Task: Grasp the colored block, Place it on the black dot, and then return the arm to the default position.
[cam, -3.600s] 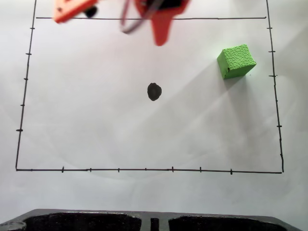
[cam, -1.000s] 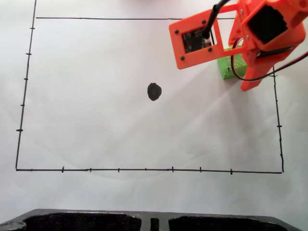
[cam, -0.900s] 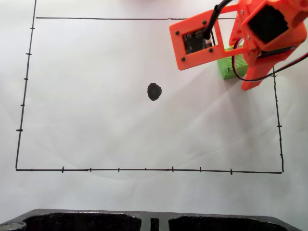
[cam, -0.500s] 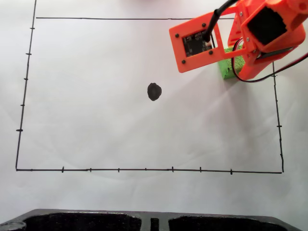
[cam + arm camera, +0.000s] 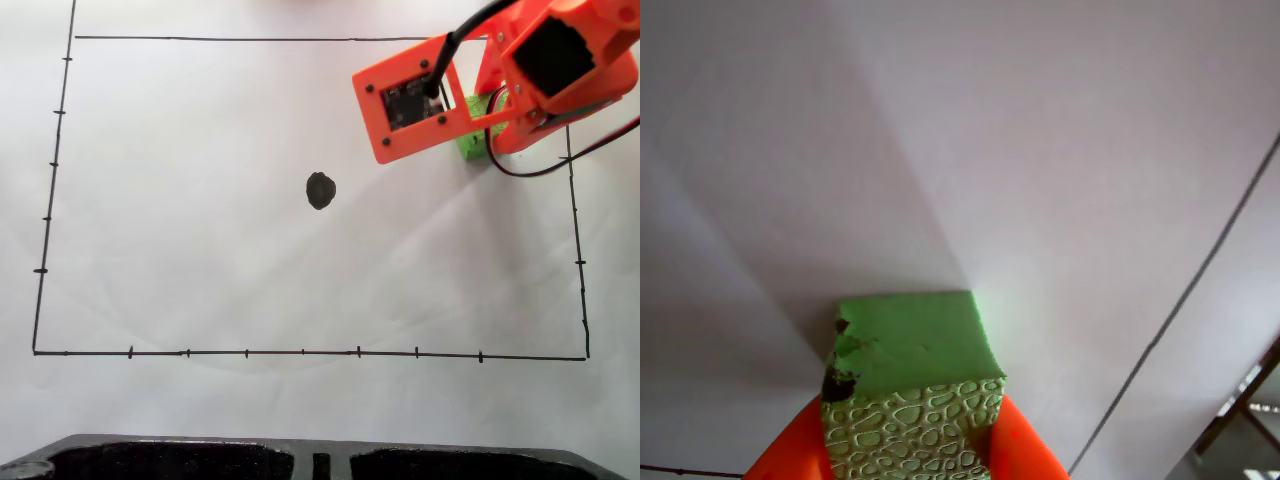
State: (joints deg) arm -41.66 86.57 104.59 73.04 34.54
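The colored block [image 5: 910,385] is a green cube with a crackled face. In the wrist view it sits between my two orange fingers [image 5: 1015,450], which press on its left and right sides. My gripper [image 5: 908,425] is shut on it. In the fixed view the orange arm [image 5: 560,60] covers most of the block [image 5: 471,142]; only a green sliver shows below the wrist plate, at the upper right of the drawn rectangle. My gripper [image 5: 488,132] is there, over the block. The black dot [image 5: 320,190] lies bare near the sheet's middle, well to the left of the block.
A thin black border line with ticks [image 5: 300,352] frames the white paper. A black moulded part [image 5: 300,460] runs along the bottom edge of the fixed view. In the wrist view a border line [image 5: 1185,305] crosses the paper to the block's right.
The arm came down from the top edge onto the block at the upper right. Over the last second the lower finger drew in against the block, and the wrist shifted slightly down in the picture.
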